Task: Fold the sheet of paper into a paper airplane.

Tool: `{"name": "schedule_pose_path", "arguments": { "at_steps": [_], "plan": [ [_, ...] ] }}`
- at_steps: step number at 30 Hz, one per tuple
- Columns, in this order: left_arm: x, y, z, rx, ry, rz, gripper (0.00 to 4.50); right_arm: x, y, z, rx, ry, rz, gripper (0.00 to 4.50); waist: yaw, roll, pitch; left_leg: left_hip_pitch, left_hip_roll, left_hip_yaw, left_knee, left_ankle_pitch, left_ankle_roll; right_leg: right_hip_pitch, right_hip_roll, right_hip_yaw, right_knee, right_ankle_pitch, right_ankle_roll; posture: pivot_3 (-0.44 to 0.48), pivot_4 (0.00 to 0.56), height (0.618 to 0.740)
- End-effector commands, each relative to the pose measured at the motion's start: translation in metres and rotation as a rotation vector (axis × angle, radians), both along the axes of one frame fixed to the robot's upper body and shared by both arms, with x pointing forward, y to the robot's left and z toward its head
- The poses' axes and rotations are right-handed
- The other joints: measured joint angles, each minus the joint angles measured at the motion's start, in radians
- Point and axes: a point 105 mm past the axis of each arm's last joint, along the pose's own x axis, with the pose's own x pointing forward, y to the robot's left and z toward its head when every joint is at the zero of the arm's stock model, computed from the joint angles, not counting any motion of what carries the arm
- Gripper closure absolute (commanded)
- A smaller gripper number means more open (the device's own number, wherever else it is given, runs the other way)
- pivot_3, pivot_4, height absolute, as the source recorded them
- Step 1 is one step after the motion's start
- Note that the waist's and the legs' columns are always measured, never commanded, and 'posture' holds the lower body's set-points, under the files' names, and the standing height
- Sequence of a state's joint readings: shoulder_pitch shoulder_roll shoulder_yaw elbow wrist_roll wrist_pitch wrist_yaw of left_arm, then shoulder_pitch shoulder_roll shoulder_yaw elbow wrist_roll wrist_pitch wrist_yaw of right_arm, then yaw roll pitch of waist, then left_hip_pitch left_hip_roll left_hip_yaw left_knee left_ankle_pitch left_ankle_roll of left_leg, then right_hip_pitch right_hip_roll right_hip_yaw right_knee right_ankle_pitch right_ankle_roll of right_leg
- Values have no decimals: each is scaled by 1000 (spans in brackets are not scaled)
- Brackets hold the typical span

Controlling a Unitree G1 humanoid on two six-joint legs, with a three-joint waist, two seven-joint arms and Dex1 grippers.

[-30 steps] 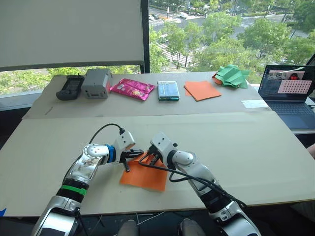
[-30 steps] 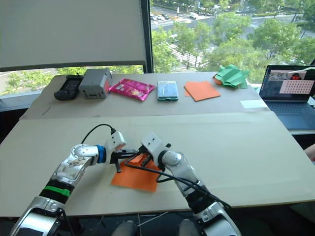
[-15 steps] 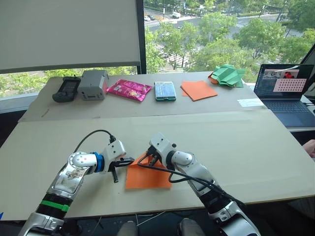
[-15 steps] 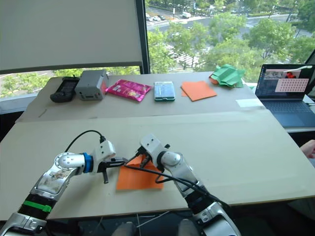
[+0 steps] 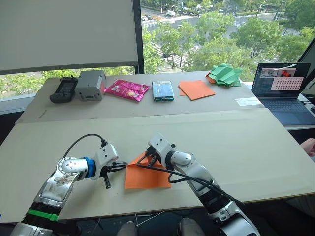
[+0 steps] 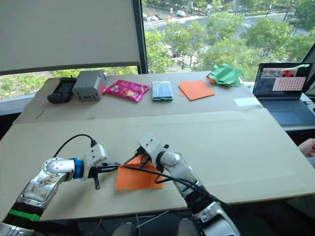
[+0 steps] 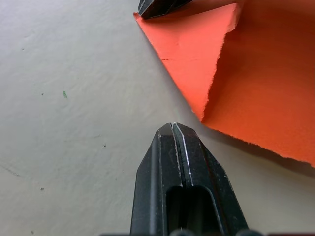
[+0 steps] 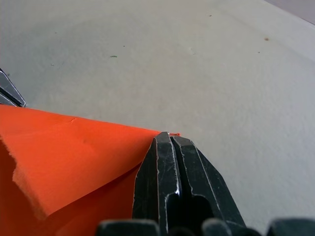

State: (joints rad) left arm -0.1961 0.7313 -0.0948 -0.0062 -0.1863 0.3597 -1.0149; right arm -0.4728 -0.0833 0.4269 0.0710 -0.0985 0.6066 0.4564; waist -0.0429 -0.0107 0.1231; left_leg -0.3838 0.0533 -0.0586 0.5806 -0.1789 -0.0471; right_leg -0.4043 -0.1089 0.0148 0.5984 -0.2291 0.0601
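Right end effector (image 8: 170, 140) pinches the sheet of paper (image 5: 147, 176) (corner folded); left end effector (image 7: 173, 129) closed, empty.

Right tool (image 6: 139, 161) on orange sheet of paper (image 6: 135, 177) — left tool (image 6: 109, 168) just beside it

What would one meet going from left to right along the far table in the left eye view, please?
Black handheld device → grey box → pink snack packet → teal-edged box → smooth orange paper → green paper heap → laptop.
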Motion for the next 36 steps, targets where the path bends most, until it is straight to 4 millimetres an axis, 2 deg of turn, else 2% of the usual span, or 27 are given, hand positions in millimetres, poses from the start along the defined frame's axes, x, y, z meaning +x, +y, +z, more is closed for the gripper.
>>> {"name": "schedule_pose_path", "arguments": {
  "at_steps": [1,5,10,16,26,36],
  "plan": [
    [18,0,28,-86,-43,62,4476,-2,1,-8,-22,27,8,4500,0,-2,2,-1,0,0,0,0,0,-1,0,0,0,0,0,0,150,706],
    [24,-19,34,-142,-42,27,4476,-3,3,-8,-22,25,14,4500,6,-5,3,-2,0,0,0,0,0,0,0,0,0,0,0,0,150,706],
    [31,-47,20,-155,-21,-29,4476,-4,6,-7,-21,25,20,4500,5,-6,3,-2,-1,0,1,5,8,1,0,0,0,0,0,0,150,706],
    [35,-57,7,-134,-11,-56,4476,-6,6,-7,-20,26,19,4500,2,-6,2,-3,0,0,0,5,9,2,1,1,5,0,-1,0,150,706],
    [17,-45,-26,-35,63,-93,4476,-6,6,-6,-16,27,9,4500,3,-5,2,0,0,0,0,5,8,1,1,1,4,0,-1,0,150,706],
    [-7,-27,-42,-67,147,-29,4476,-7,7,-7,-15,31,16,4500,0,-4,0,2,0,0,0,5,7,1,1,1,4,0,-2,0,150,706]
  ]
}}
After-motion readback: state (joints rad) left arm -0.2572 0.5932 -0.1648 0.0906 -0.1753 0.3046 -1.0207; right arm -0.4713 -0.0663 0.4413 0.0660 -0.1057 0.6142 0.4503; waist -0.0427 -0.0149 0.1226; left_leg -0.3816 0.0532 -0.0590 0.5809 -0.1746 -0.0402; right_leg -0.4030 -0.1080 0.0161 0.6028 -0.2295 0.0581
